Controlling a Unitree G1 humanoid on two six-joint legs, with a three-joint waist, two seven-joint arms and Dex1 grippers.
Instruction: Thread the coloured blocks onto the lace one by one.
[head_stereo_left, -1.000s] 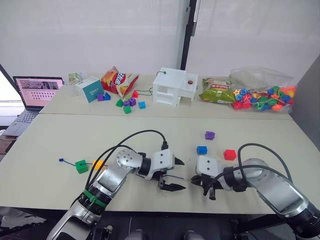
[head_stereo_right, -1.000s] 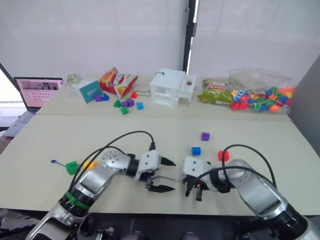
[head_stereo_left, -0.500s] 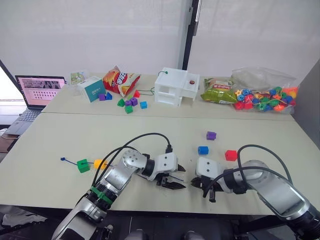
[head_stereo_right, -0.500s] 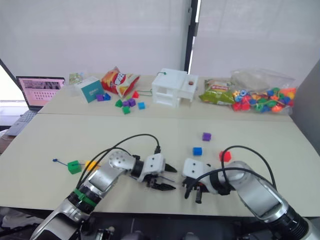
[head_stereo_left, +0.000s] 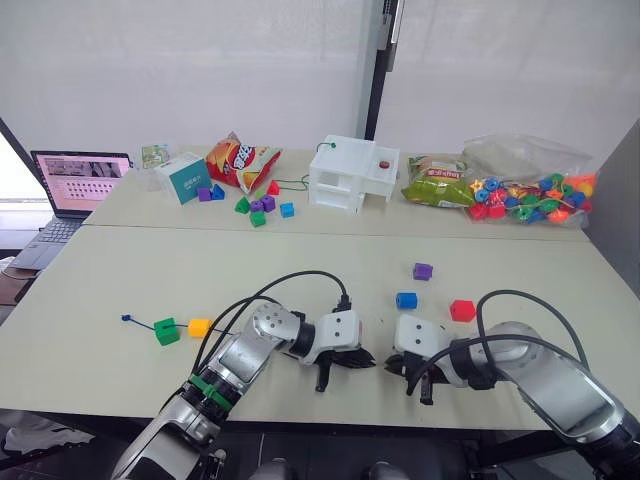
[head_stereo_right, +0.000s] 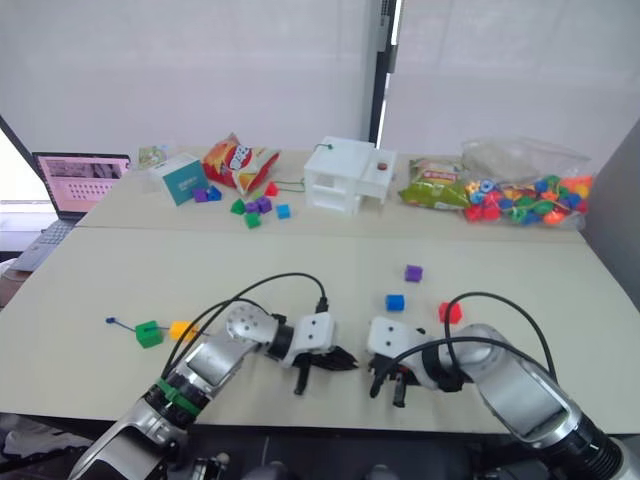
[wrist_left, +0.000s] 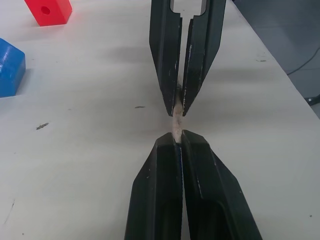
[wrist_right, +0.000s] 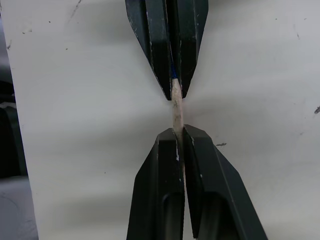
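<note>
Both the left gripper (head_stereo_left: 362, 358) and the right gripper (head_stereo_left: 393, 366) pinch the lace (wrist_right: 176, 102) tip, three loose blocks—purple (head_stereo_left: 421, 271), blue (head_stereo_left: 405, 300), red (head_stereo_left: 461, 310)—lying beyond it and two, green (head_stereo_left: 166, 331) and yellow (head_stereo_left: 200, 327), already threaded.

Both tools meet tip to tip on the lace (wrist_right: 176, 102), blocks (head_stereo_left: 405, 300) just behind

A lab or test room: plain pale work tables (head_stereo_left: 120, 290) before white curtains (head_stereo_left: 200, 70), an open laptop (head_stereo_left: 70, 185), scattered props such as a crisp bag (head_stereo_left: 238, 160).
</note>
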